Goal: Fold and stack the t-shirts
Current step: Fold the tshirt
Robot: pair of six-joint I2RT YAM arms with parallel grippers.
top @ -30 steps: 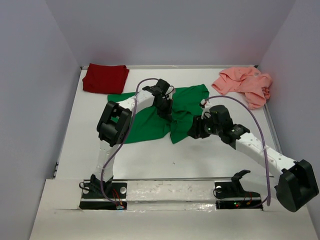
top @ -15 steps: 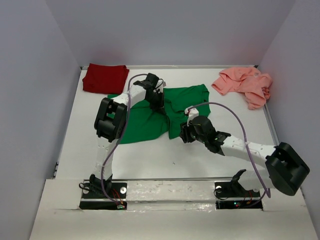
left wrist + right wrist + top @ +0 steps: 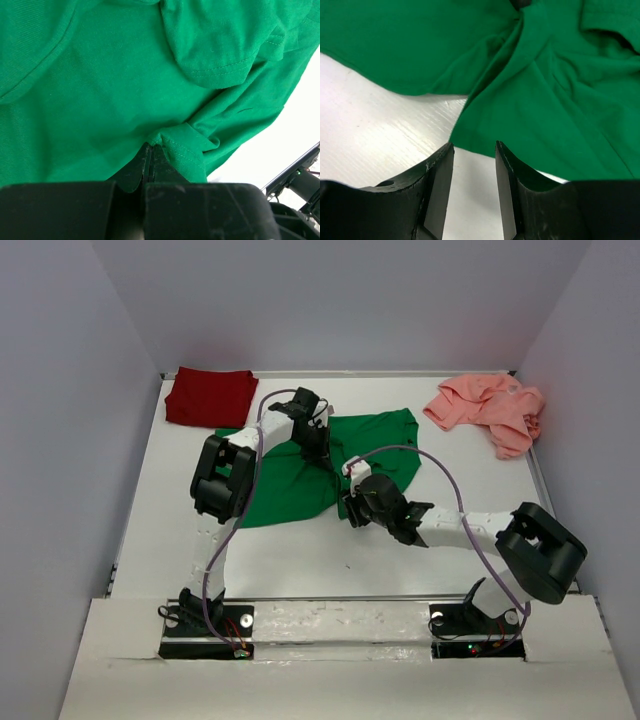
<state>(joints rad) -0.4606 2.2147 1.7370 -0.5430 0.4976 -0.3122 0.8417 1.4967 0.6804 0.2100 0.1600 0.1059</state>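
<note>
the green t-shirt (image 3: 285,495) lies rumpled in the middle of the white table (image 3: 300,560), between the two arms. the left gripper (image 3: 151,150) sits on the shirt's middle, jaws pressed together on a small raised fold of the green cloth. in the left wrist view a hemmed flap bunches up right at the tips, and the rest of the shirt spreads away ahead and to the left. the right gripper (image 3: 474,146) is low over the table at the shirt's near edge, jaws standing apart with nothing clamped. a pointed corner of the green hem lies just at their mouth, with bare table to its left and cloth running off ahead and to the right. from above, the shirt's long axis slants from near-left to far-right, the broad part toward the left arm and a narrower part reaching far right. the dark red t-shirt (image 3: 210,397) lies folded flat at the far left corner, touching or just beside the green one's far edge; i cannot tell which. the salmon pink t-shirt (image 3: 487,408) is crumpled at the far right corner, well apart from both grippers.
</note>
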